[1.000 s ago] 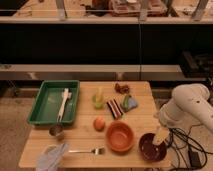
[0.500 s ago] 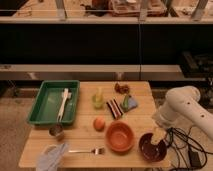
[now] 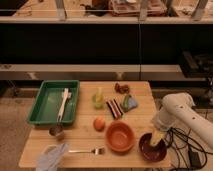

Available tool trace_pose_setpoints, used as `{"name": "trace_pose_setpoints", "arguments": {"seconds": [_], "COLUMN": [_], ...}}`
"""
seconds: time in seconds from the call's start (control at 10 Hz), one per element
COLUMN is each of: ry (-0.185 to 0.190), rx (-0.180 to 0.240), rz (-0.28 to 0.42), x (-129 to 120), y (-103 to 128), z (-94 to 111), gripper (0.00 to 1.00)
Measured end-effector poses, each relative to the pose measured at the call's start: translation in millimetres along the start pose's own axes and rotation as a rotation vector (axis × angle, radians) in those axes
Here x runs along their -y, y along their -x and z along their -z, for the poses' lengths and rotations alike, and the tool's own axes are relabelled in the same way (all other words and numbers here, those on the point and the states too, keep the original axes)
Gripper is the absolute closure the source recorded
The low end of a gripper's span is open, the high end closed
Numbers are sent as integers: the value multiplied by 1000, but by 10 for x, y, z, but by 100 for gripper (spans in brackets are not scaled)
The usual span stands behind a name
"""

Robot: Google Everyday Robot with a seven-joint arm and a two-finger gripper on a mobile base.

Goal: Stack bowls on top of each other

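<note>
The tool (image 3: pixel 156 136) is now brought lower onto the dark bowl (image 3: pixel 146 150) at lower right, so a grasp is judged near; whether it is spread cannot be told.

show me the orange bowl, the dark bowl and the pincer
orange bowl (image 3: pixel 120 137): camera view, middle of its inside
dark bowl (image 3: pixel 148 153): camera view, front-left inner wall
pincer (image 3: pixel 156 138): camera view, its tip, low over the dark bowl
</note>
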Motion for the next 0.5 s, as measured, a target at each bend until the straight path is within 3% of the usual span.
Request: {"name": "trace_pose_setpoints", "arguments": {"seconds": [0.3, 0.5], "ry": [38, 39], "rx": [12, 14], "rz": [1, 4], "x": [-5, -7], "y": [-59, -70], "z": [-188, -187], "gripper": [65, 86]}}
